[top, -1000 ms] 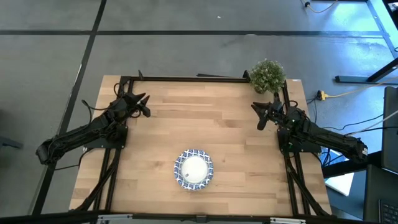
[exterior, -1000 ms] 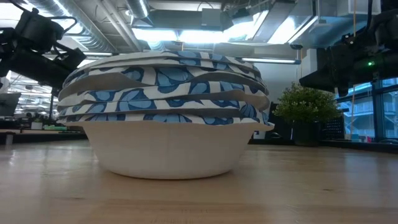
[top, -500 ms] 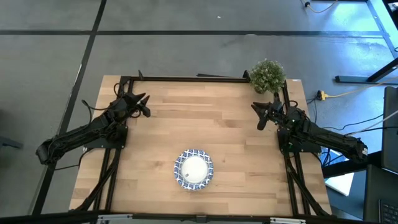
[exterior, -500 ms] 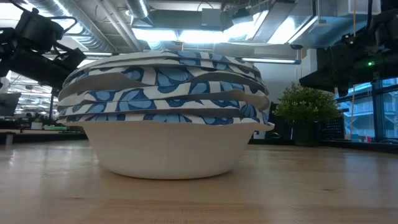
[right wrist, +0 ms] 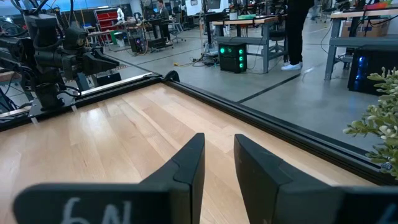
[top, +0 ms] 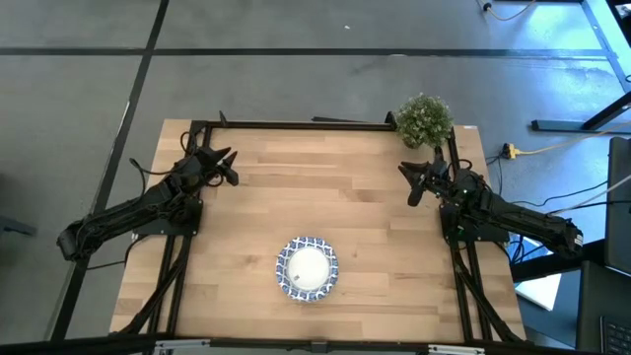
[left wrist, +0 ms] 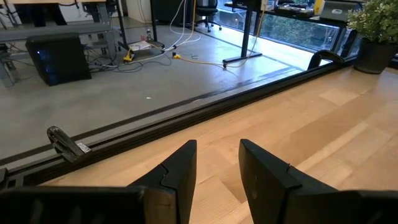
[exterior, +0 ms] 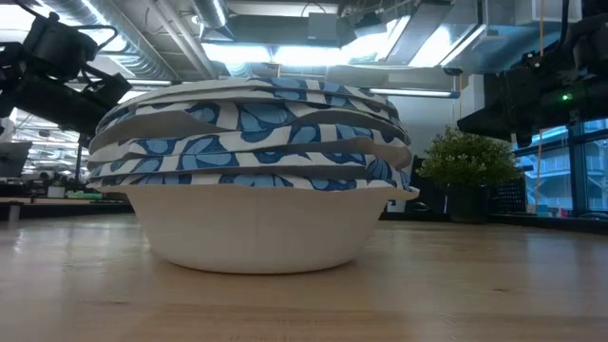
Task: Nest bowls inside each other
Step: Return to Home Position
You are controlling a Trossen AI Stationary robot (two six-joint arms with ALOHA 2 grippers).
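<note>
The bowls (top: 308, 268) stand nested in one stack near the middle of the table's near edge, the lowest one resting by its white base on the wood. The low view shows the stack (exterior: 256, 171) close up, with several blue-and-white rims layered slightly askew. My left gripper (top: 225, 166) hovers at the far left of the table, open by a narrow gap (left wrist: 217, 149) and holding nothing. My right gripper (top: 409, 182) waits at the far right, also narrowly open (right wrist: 219, 146) and holding nothing. Both are well away from the stack.
A small green potted plant (top: 425, 119) stands at the table's far right corner, just behind my right gripper. A black frame rail (top: 296, 124) runs along the far edge. Bare wood lies between the two arms and the stack.
</note>
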